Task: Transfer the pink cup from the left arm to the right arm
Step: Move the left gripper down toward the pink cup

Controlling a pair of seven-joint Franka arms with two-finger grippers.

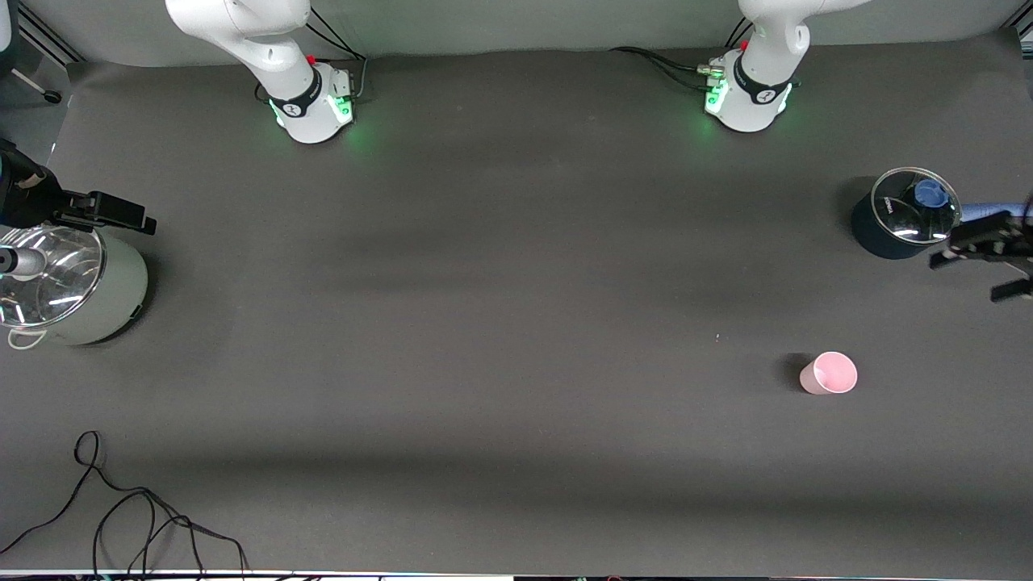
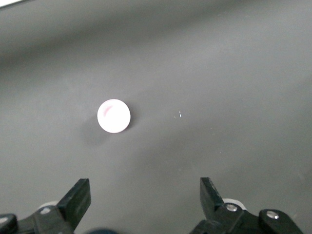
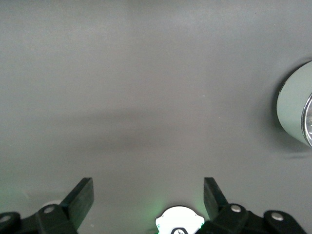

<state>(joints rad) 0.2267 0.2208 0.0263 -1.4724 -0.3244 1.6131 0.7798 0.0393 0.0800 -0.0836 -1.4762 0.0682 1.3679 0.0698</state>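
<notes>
- While the pink cup (image 1: 829,374) stands untouched and upright on the tabletop (image 1: 500,339), toward the left arm's end, nothing of the transfer looks begun: no pick-up, no lift, no meeting of the arms.
- The whole job seems left: the left arm must take the cup, carry it toward the middle, and give it over to the right arm.
- The left hand (image 1: 980,260) hangs over the tabletop's edge beside the dark lidded pot (image 1: 902,214), its fingers spread wide and empty; the cup lies well apart from it, nearer the front camera.
- In the left wrist view the cup (image 2: 113,116) shows from above as a pale round rim, clear of the fingertips (image 2: 78,195) and not between them.
- The right hand (image 1: 109,211) waits over the pale green pot (image 1: 77,282) at the right arm's end, fingers (image 3: 82,195) likewise apart and holding nothing.
</notes>
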